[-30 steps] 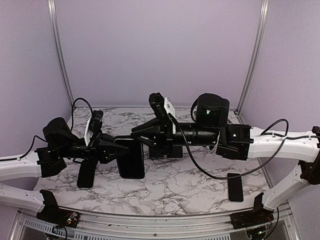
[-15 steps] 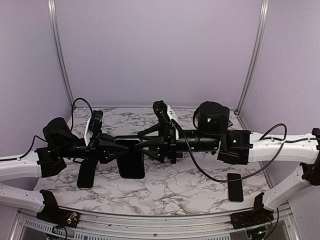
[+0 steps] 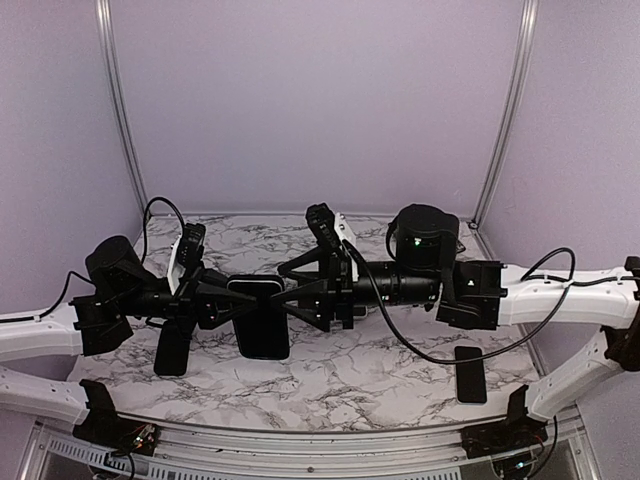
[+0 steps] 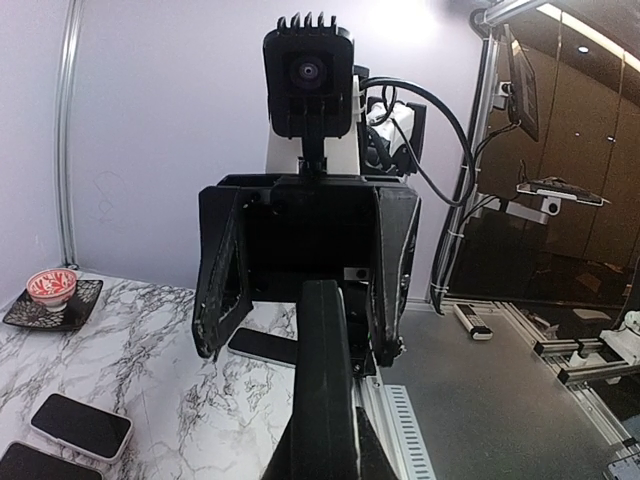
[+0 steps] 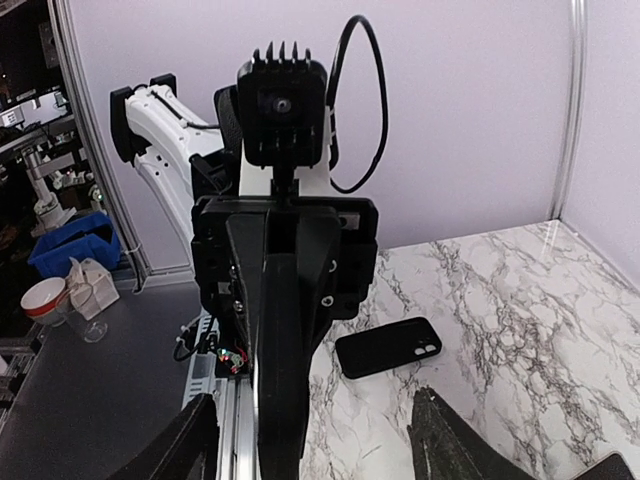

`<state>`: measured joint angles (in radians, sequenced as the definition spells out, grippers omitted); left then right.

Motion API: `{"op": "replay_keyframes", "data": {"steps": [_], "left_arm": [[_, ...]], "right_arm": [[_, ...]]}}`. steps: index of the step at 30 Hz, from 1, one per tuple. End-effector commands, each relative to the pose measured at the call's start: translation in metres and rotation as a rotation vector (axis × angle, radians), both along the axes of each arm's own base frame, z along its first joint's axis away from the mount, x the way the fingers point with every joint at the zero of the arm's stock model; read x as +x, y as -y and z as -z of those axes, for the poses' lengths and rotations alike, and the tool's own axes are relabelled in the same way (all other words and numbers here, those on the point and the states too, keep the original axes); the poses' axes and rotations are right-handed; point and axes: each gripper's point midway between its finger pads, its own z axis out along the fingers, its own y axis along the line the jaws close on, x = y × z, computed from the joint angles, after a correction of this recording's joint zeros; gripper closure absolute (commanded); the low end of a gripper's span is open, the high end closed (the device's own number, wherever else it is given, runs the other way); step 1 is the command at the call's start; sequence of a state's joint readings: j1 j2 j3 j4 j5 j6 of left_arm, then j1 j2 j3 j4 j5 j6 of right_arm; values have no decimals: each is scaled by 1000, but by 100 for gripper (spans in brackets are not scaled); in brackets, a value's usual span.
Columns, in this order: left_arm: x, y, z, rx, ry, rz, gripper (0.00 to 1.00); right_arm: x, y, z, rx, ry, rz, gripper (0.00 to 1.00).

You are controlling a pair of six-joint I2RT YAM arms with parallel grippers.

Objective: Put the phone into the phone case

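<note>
Closing in: right tool (image 3: 283, 290) spread, nearer phone (image 3: 262, 328) | left tool (image 3: 240, 298) pinching phone

The right gripper (image 3: 285, 290) has dropped and slid slightly right, jaws seemingly now straddling the phone (image 3: 262, 332).

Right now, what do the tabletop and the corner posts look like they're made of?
Tabletop: white with grey veins, so it looks like marble, though it could just as well be a printed laminate. It has a faint sheen.
Corner posts: silvery, lightly shiny metal, probably aluminium, judging by the bright streak running along their length.
</note>
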<state>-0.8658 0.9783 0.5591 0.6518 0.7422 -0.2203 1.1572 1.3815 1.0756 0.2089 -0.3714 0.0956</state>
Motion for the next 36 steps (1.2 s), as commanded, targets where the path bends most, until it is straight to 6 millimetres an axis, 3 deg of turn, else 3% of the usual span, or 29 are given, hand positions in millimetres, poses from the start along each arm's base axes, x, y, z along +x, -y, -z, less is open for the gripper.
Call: {"op": "replay_keyframes", "data": {"steps": [1, 5, 10, 12, 15, 20, 21, 24, 26, 29, 33, 36], "left_arm": [[-6, -6, -26, -75, 70, 7, 100], [-9, -9, -35, -96, 107, 5, 100], [-15, -14, -52, -135, 169, 7, 100], [-17, -15, -59, -147, 177, 7, 100], [-23, -16, -66, -161, 185, 27, 100], [-23, -17, -69, -169, 193, 20, 100], [-22, -16, -68, -166, 188, 17, 93], [-15, -15, -61, -157, 188, -23, 34], [-9, -19, -59, -160, 213, -81, 15], [0, -29, -58, -164, 272, -190, 1], [10, -36, -53, -144, 329, -286, 1], [14, -39, -51, -140, 339, -317, 1]], "right_arm": [[3, 12, -9, 42, 20, 43, 35], [4, 3, 19, -17, -45, 32, 41], [-12, -19, 33, -67, -16, -31, 44], [-10, -22, 34, -60, -8, -25, 58], [-7, -23, 26, -28, 11, -2, 100], [0, -14, 5, 15, 89, 66, 100], [1, -11, 1, 20, 103, 80, 100], [6, -2, -11, 22, 185, 141, 100], [16, 8, -18, 0, 288, 251, 100], [31, 31, -33, -61, 527, 417, 100], [18, 46, -54, -103, 917, 417, 100], [15, 46, -57, -235, 1253, 437, 100]]}}
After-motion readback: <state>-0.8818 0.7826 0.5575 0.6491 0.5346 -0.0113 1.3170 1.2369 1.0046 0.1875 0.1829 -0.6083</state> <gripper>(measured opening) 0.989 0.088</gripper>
